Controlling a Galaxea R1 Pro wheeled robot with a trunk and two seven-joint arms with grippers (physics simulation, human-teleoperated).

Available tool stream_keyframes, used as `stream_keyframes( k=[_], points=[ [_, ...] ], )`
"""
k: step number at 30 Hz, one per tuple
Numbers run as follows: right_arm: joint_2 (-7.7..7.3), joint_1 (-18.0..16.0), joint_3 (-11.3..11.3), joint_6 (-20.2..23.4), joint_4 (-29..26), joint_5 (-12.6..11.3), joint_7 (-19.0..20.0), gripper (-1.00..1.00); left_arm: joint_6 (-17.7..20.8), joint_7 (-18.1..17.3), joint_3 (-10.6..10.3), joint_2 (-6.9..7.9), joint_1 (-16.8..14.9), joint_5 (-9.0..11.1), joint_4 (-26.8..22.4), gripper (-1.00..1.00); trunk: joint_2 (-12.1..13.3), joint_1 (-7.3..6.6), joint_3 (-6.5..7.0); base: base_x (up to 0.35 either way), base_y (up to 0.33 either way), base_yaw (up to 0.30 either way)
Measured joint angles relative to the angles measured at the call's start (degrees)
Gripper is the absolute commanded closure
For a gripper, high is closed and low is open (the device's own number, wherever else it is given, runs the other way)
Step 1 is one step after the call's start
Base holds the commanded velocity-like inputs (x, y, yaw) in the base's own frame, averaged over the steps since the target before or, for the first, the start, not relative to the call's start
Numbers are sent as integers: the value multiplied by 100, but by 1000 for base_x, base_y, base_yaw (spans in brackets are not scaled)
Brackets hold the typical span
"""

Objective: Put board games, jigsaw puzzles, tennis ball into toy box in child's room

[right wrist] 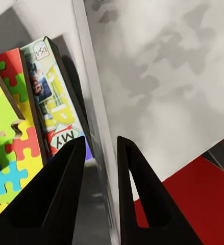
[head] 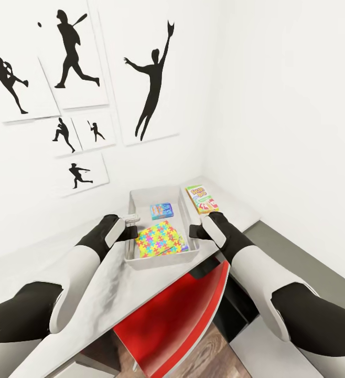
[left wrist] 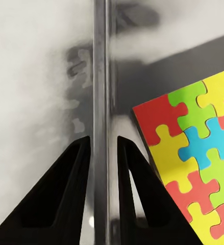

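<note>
Grey, lidless, tray-like toy box with sloping sides [head: 163, 261] standing on the white top of the long table [head: 96, 294], close to the room's corner, with one gripper at each of its long walls. The left gripper [head: 132, 219] sits at the box's left wall; in the left wrist view its two dark fingers [left wrist: 66, 199] straddle the thin grey rim [left wrist: 101, 76], one on each side and close against it, pinching the wall. The right gripper [head: 195, 230] sits at the box's right wall; in the right wrist view its dark fingers [right wrist: 60, 199] likewise stand on either side of the wall's edge [right wrist: 94, 102], drawn in on it. Inside the box, the thin square jigsaw puzzles of interlocking yellow, green, blue, pink and orange pieces [head: 161, 239] lie toward the near end, and a small flat blue board game box [head: 161, 210] lies beyond them toward the far end. The right wrist view shows a further printed white-green game box [right wrist: 53, 97] inside, lying flat near the right wall beside the puzzle mats [right wrist: 7, 132]. An orange-green flat game box [head: 201, 199] lies on the table top outside the toy box, just beside its right wall. A red chair [head: 178, 315] stands under the table's edge between the two arms. Black silhouettes of ball players [head: 152, 79] hang on the white wall behind the table.
</note>
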Motion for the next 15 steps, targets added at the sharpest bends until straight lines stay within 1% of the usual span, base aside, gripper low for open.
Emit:
stream_keyframes(
  k=[15],
  points=[
    [6, 0, 3, -6, 1, -6, -15, 100, 4, -15, 12, 2, 1, -21, -3, 100, 0, 0, 0, 0, 0, 0]
  ],
)
